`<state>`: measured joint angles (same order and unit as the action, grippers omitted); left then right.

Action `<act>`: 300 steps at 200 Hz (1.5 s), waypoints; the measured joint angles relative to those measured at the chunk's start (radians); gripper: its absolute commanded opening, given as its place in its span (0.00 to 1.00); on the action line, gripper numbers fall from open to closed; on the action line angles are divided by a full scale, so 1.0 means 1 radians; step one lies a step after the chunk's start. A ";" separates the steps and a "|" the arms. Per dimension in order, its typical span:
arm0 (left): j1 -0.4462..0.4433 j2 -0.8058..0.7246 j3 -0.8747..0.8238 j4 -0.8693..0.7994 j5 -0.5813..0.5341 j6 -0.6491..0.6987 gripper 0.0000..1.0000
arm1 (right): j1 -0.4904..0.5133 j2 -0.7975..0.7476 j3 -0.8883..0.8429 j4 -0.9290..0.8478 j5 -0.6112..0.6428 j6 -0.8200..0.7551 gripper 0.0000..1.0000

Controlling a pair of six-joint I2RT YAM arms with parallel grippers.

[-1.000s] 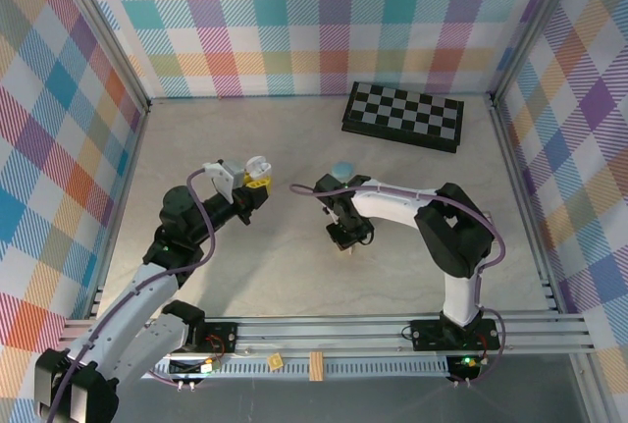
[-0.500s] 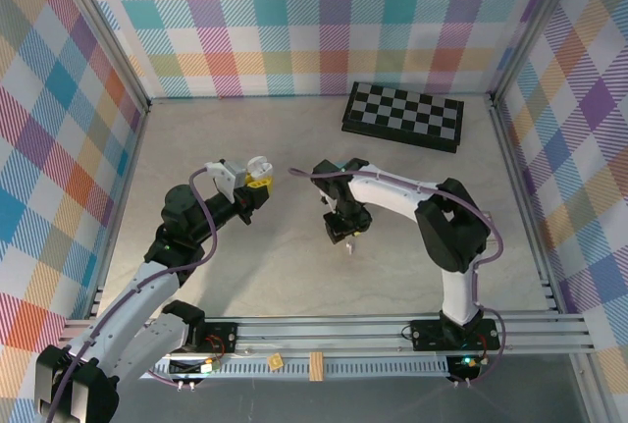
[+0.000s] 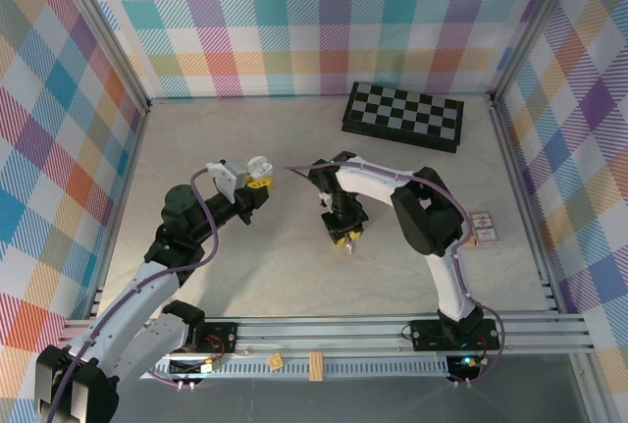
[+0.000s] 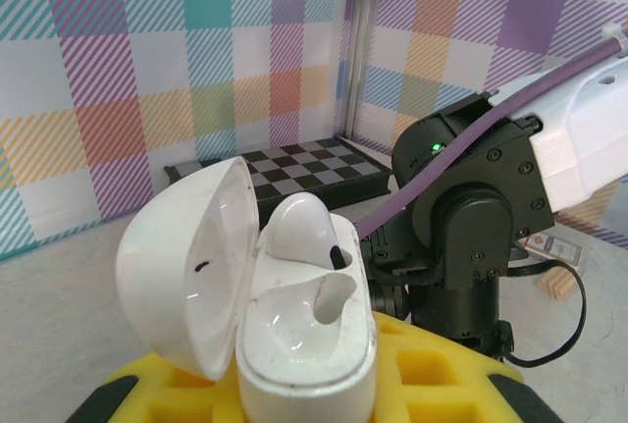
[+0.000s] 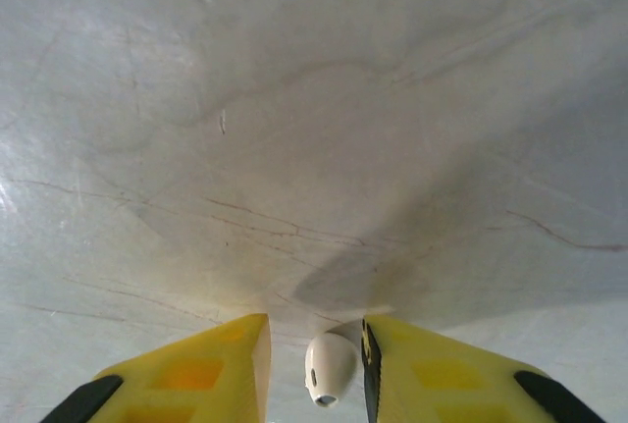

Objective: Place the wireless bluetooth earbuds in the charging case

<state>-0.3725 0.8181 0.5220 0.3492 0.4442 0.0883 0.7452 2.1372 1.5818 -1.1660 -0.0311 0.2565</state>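
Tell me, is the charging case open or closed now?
Open. In the left wrist view the charging case has its lid swung back to the left, showing one white earbud sitting inside and the other slot empty.

My arms [image 3: 132, 300] are white shells with black joints, purple cables [image 4: 549, 79] looped along them; my jaws are yellow.

white charging case [image 4: 306, 349] sits upright and open, low centre of the left wrist frame, lid [image 4: 182, 276] tipped left; seated earbud [image 4: 297, 229] in the far slot. loose earbud [image 5: 329, 366], white, lies bottom centre of the right wrist frame.
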 measured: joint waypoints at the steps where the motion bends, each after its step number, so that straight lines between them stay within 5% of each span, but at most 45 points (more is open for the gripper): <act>1: 0.000 0.000 0.000 0.000 0.000 0.000 0.12 | 0.000 0.000 0.000 -0.001 0.000 0.000 0.31; 219: 0.000 0.026 0.000 0.001 0.001 0.006 0.12 | 0.000 -0.005 -0.035 -0.023 0.006 -0.002 0.19; 300: -0.025 0.091 0.005 0.046 0.002 0.005 0.12 | 0.000 -0.288 -0.212 0.169 0.169 0.037 0.20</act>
<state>-0.3977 0.9092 0.5270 0.3954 0.4458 0.0937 0.7456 1.8488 1.3701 -0.9974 0.1375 0.2932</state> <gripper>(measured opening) 0.203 0.199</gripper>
